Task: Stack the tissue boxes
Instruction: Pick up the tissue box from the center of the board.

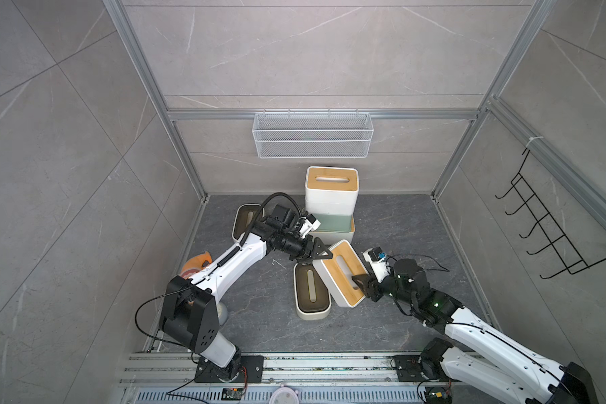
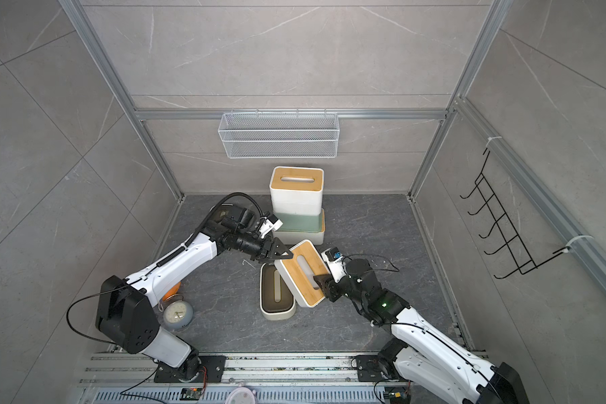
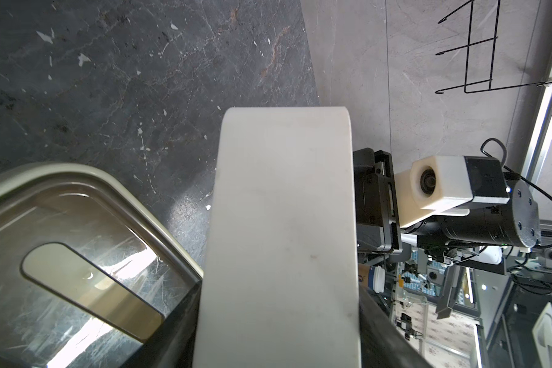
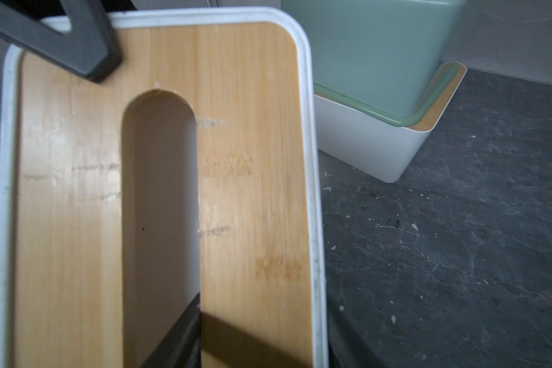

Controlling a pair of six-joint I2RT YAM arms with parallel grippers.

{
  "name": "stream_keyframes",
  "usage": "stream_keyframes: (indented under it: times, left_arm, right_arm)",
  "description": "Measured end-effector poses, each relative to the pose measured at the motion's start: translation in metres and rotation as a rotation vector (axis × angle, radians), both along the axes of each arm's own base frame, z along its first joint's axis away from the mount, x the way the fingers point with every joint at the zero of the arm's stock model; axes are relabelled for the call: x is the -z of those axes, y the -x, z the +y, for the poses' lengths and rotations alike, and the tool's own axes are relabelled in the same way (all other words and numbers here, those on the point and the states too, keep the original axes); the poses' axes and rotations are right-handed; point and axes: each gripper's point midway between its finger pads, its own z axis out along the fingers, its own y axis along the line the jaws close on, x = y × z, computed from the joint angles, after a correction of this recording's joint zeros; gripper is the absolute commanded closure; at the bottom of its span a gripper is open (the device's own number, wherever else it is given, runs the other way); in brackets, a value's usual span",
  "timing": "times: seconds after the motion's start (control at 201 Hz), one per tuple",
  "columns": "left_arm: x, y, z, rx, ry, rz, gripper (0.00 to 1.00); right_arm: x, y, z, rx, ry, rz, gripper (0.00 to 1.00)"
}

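Tissue box one (image 1: 245, 224), cream with a dark lid, sits far left on the floor (image 1: 259, 314), half hidden behind our left arm (image 1: 231, 266). Next, our left gripper (image 1: 315, 258) is clamped on one end of the bamboo-lidded box (image 1: 343, 271), which hangs tilted between both grippers, overlapping a dark-lidded box (image 1: 311, 297) lying flat beside it. Behind them we see the stack (image 1: 331, 210): white base box (image 2: 308, 238), sage green box (image 1: 333, 222), white bamboo-topped box (image 1: 331, 197) above. On the right, our right gripper (image 1: 363, 285) is letting go of the tilted box's other end, one finger (image 4: 176, 331) in the slot (image 4: 160, 191).
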Motion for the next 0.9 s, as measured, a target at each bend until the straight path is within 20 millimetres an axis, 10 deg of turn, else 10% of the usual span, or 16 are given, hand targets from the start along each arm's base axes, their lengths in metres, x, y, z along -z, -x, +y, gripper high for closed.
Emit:
stream_keyframes:
  times: [0.434, 0.474, 0.897]
  left_arm:
    - [0.014, 0.013, 0.017, -0.12, -0.053, 0.012, 0.66]
    - [0.013, 0.012, 0.018, -0.135, -0.055, 0.004, 0.66]
    - [-0.03, 0.014, 0.045, -0.337, -0.003, -0.118, 0.67]
  right_arm:
    - [-0.051, -0.009, 0.005, 0.019, -0.074, -0.074, 0.16]
    - [-0.059, -0.008, 0.004, 0.024, -0.089, -0.079, 0.0]
    - [-0.134, 0.022, -0.022, 0.059, -0.256, -0.188, 0.0]
